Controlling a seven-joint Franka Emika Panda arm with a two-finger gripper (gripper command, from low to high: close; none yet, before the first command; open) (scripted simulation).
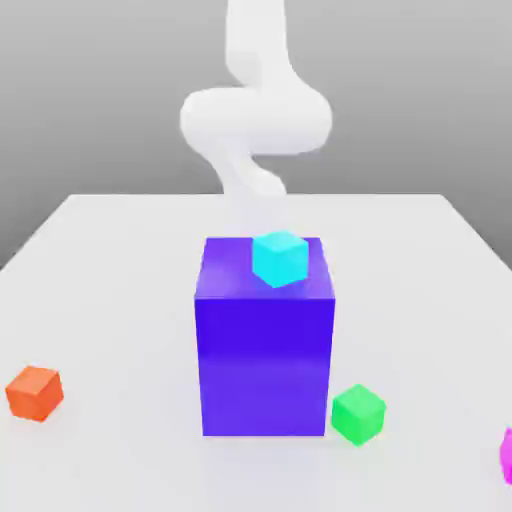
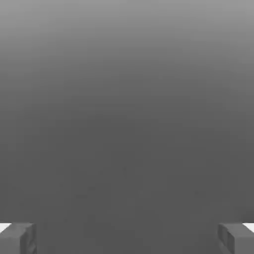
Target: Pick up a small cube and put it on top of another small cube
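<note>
A bare simulated test scene, not a real room: a flat white table (image 1: 120, 260) ends against a plain grey gradient backdrop, and everything on it is a flat-coloured primitive, from the tall blue block (image 1: 265, 360) to the small cyan cube (image 1: 279, 258), orange cube (image 1: 35, 392) and green cube (image 1: 358, 414)
</note>
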